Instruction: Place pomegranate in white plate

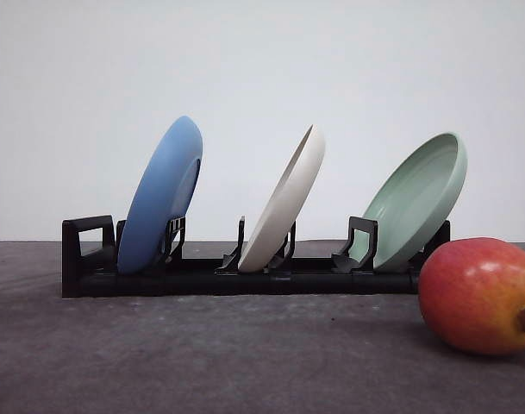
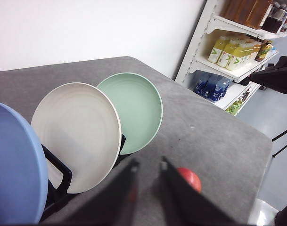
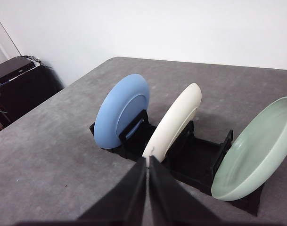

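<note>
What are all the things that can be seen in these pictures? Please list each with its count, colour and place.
pomegranate: 1, red with orange-yellow blush, on the table at the front right, apart from the rack
white plate: 1, off-white, leaning in the middle slot of the rack
blue plate: 1, blue, leaning in the left slot
green plate: 1, pale green, leaning in the right slot
plate rack: 1, black, across the middle of the table
table: 1, grey top
shelf with bottles: 1, white, yellow and dark bottles, beside the table
left end effector: 1, black, fingers slightly apart, holding nothing
right end effector: 1, black, fingers together, holding nothing
</note>
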`<state>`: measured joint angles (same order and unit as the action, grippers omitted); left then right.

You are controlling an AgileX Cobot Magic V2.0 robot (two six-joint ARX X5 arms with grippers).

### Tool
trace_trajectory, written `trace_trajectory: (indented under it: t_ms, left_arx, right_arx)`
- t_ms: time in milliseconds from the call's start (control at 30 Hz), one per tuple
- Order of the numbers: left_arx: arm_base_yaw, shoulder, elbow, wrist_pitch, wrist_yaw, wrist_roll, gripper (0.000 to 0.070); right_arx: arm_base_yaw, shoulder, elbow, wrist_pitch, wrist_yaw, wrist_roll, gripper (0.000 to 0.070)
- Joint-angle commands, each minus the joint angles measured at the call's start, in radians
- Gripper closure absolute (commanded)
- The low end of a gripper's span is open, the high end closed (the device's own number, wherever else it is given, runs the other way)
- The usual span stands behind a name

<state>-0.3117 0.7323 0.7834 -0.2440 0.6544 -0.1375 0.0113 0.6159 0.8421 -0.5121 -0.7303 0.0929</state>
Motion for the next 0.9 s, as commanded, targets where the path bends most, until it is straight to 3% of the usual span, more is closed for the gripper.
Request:
trace_trajectory:
  t_ms: [0, 133, 167, 200, 333, 533, 667, 867]
  left_arx:
    - [-0.009, 0.006, 0.015, 0.005, 0.003, 0.018, 0.0433]
    - [-0.02, 0.006, 0.015, 0.004, -0.002, 0.018, 0.0166]
    - [-0.022, 0.006, 0.015, 0.004, -0.003, 0.018, 0.0124]
    - [-0.024, 0.006, 0.015, 0.004, -0.004, 0.018, 0.0098]
    - [-0.037, 0.009, 0.015, 0.005, -0.005, 0.007, 0.0103]
    - [-0.09, 0.081, 0.033, 0.005, -0.069, -0.034, 0.0103]
    - [-0.142, 0.204, 0.105, -0.02, -0.102, -0.068, 0.0102]
    - [-0.22, 0.477, 0.326, -0.162, -0.163, -0.062, 0.0103]
  right_arx:
    - [0.0, 0.003, 0.017, 0.009, -0.003, -0.011, 0.057]
    - [0.0, 0.003, 0.017, 0.009, -0.003, 0.003, 0.0185]
    - [0.0, 0.003, 0.017, 0.008, -0.003, 0.006, 0.0117]
    - [0.0, 0.003, 0.017, 0.007, -0.003, 0.009, 0.0096]
    - [0.001, 0.003, 0.017, -0.007, -0.003, 0.015, 0.0096]
    - [0.001, 0.003, 0.017, -0.013, -0.004, 0.099, 0.0096]
    - [0.001, 0.003, 0.017, -0.013, -0.007, 0.118, 0.0096]
    - [0.001, 0.003, 0.017, -0.013, -0.007, 0.118, 0.0097]
